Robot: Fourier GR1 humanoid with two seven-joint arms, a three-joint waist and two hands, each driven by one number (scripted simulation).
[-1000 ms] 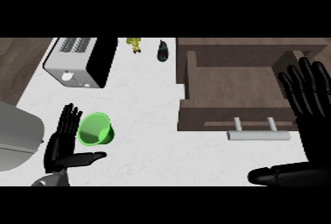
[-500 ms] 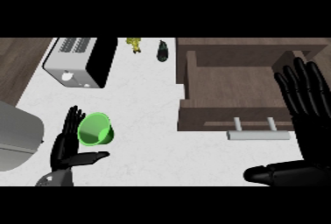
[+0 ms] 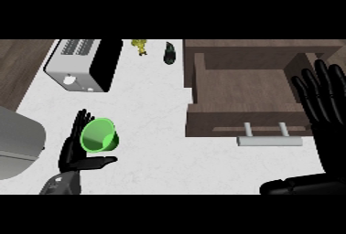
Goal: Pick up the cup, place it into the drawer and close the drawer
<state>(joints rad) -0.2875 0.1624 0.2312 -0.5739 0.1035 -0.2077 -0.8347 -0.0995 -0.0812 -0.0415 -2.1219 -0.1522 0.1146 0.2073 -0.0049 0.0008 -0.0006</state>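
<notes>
The cup (image 3: 100,135) sat on the bench (image 3: 155,100) at the left, against the left hand (image 3: 76,153). The toaster (image 3: 83,64) stood behind it. The open drawer (image 3: 245,96) lay to the right, with the right hand (image 3: 324,105) over its right edge.

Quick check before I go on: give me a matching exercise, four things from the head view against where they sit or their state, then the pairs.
Things:
1. cup
2. drawer
3. toaster
4. right hand

Places or states:
A. far left of the counter
B. pulled open, nothing visible inside
C. open, fingers straight, at the drawer's right side
D. green, against the left hand's fingers

Pairs: 1-D, 2-B, 3-A, 4-C
</notes>
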